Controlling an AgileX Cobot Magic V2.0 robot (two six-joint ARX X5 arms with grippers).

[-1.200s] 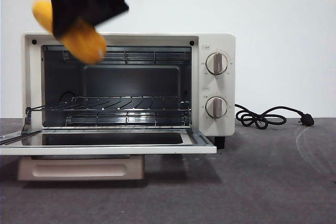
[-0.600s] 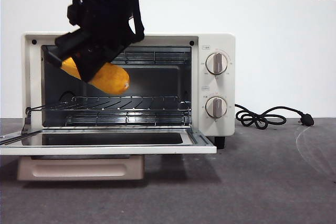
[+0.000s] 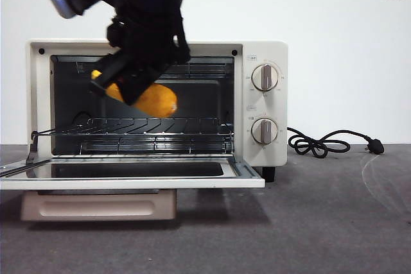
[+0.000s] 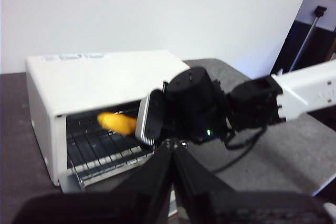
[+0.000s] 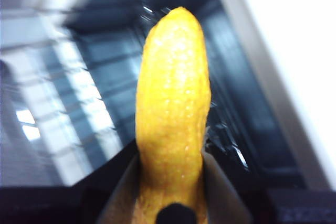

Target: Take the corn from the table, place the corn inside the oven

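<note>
**Inspector A:** Position of the task item?

**Inspector B:** The corn point(image 3: 154, 99) is off the desk point(image 3: 321, 222), carried in the right hand point(image 3: 128, 81), which is clenched on its rear portion. The cob tilts down, free end foremost, at the mouth of the toaster oven point(image 3: 157, 104) and above the wire rack point(image 3: 154, 129). It does not touch the rack.

**Inspector A:** Why gripped at the back?

**Inspector B:** My judgement: holding it by one end lets the free length enter the cavity first, while the bulky wrist stays outside the frame. The right wrist view confirms the cob point(image 5: 173, 114) projects straight ahead between the jaws toward the interior.

**Inspector A:** Door condition?

**Inspector B:** The oven door point(image 3: 128, 174) lies folded flat, leaving the opening clear for the approach from above.

**Inspector A:** The other arm?

**Inspector B:** The left hand point(image 4: 170, 156) waits well back, jaws pressed together on nothing, looking on at the oven from the side.

**Inspector A:** Progress?

**Inspector B:** Pickup done; placement pending. The cob must go lower and deeper before letting go. Risk noted: a glossy, rounded cob may roll on the rack wires.
</note>
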